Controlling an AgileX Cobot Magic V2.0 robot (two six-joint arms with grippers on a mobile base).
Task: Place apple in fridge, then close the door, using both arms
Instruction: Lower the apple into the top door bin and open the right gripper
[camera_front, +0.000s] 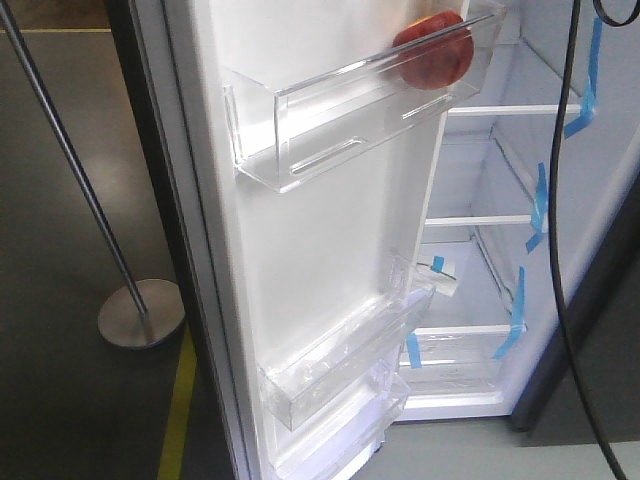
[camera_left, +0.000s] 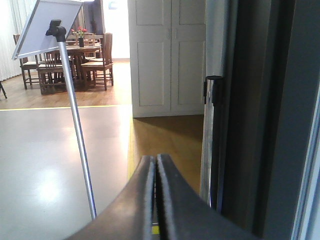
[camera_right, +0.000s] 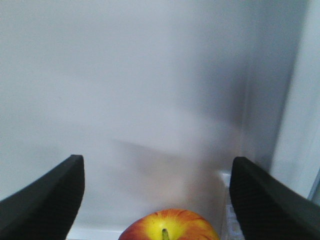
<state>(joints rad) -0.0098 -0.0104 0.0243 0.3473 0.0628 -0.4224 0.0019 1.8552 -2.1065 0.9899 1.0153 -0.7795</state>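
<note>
The red apple (camera_front: 432, 48) with a yellow patch lies in the top clear bin (camera_front: 300, 130) of the door (camera_front: 330, 230), which stands wide open. In the right wrist view the apple (camera_right: 169, 229) sits low between my right gripper (camera_right: 157, 167), which is open. Both black fingers (camera_right: 50, 200) stand well apart from the fruit, white lining behind them. My left gripper (camera_left: 156, 159) is shut on nothing, out beside the door's dark grey outer face (camera_left: 270, 125). The fridge (camera_front: 610, 150) shows its white inside and shelves with blue tape (camera_front: 538, 205). Neither gripper appears in the front view.
A sign stand with a metal pole (camera_front: 70, 160) and round base (camera_front: 140, 313) stands left of the door; its pole (camera_left: 80, 145) is near my left gripper. A black cable (camera_front: 560, 250) hangs at the right. A dining table with chairs (camera_left: 70, 65) and a white cupboard (camera_left: 167, 55) are far off.
</note>
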